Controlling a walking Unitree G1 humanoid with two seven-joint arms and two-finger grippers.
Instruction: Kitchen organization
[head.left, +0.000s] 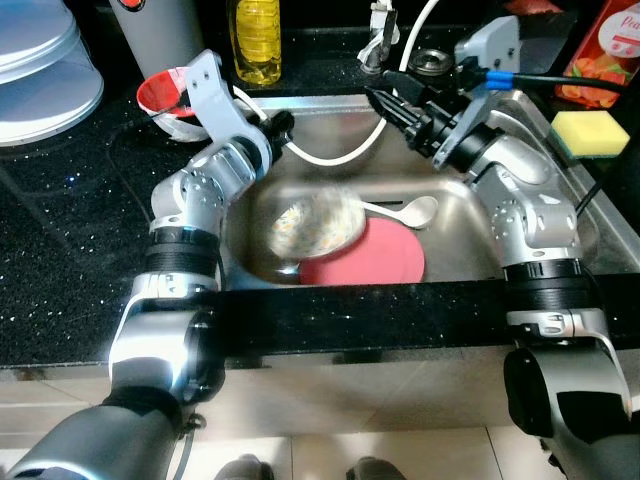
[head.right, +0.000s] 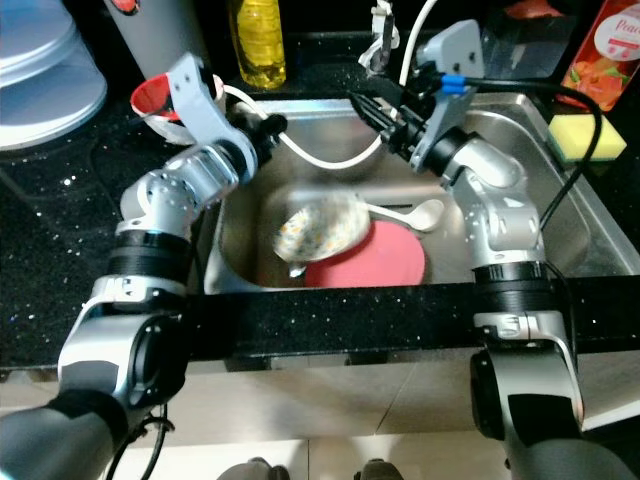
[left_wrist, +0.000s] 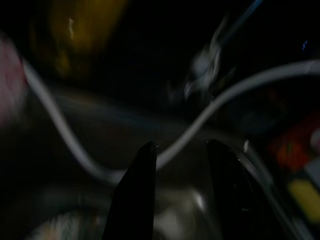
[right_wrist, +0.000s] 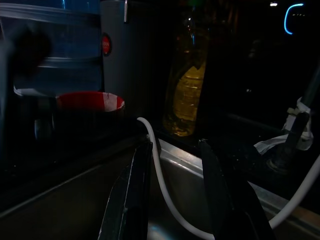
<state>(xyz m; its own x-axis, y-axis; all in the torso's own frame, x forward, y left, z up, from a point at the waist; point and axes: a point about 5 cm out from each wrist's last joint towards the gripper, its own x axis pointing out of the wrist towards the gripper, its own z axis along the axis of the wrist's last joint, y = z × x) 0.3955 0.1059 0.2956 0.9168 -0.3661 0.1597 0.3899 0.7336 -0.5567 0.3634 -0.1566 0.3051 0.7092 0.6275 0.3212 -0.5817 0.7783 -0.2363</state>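
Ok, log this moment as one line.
left gripper: open, over steel sink | right gripper: open, over sink | patterned dish on round red plate

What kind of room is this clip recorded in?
Almost certainly a home kitchen, at the sink. A stainless steel sink set in a black speckled counter holds a red plate and a white spoon; a yellow sponge and a bottle of yellow liquid stand alongside.
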